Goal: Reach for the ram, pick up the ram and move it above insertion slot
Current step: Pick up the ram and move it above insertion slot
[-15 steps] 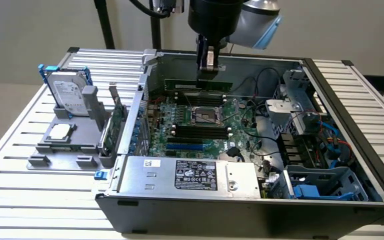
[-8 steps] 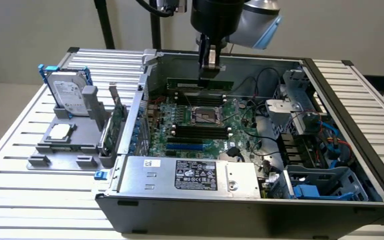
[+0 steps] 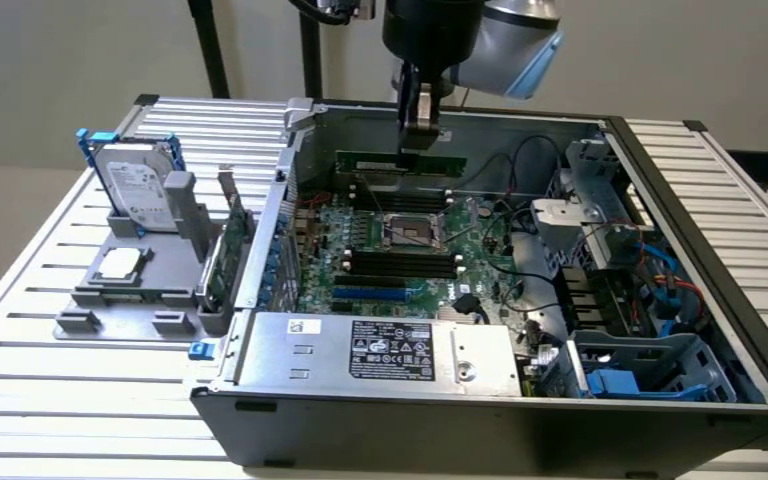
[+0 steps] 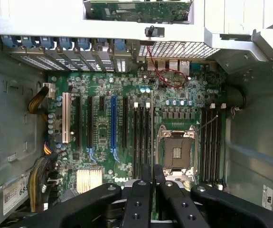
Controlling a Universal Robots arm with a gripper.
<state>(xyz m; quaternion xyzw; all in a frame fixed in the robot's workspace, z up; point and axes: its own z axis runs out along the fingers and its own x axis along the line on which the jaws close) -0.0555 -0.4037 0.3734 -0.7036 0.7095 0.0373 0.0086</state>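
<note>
Open black steel computer case [image 3: 704, 300]; green motherboard [image 3: 398, 240] exposed. Black two-finger gripper [image 3: 419, 135] is clamped narrow on the long green ram stick [image 3: 404, 163], held level above the far slots. Judgement: keep it level and parallel to the slot.

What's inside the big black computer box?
Inside the computer case lies a green motherboard with an empty processor socket and long slots. The gripper holds the ram above them. A silver power supply covers whatever sits beneath it.
</note>
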